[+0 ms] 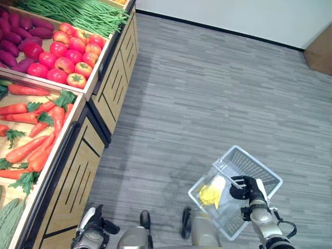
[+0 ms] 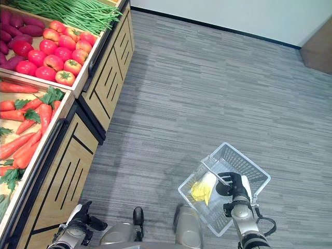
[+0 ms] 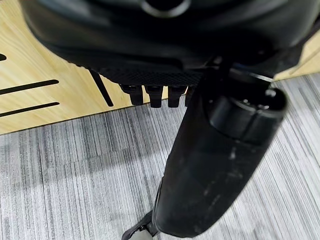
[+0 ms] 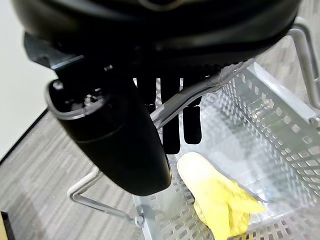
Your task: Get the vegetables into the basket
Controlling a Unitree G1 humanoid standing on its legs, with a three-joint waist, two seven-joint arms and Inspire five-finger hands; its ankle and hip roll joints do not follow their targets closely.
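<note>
Beside the wooden stand, grey carpet.

Both arms are silver-grey, each ending in a dark robot hand; the left robot hand looks matt black, perhaps finely textured.

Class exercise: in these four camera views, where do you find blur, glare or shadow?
Left wrist view: the left hand is a soft blur up close, the floor behind it sharper. Right wrist view: the right hand is out of focus; light glints on the basket mesh. Left eye view: even light, with a soft shadow under the carrots shelf.
</note>
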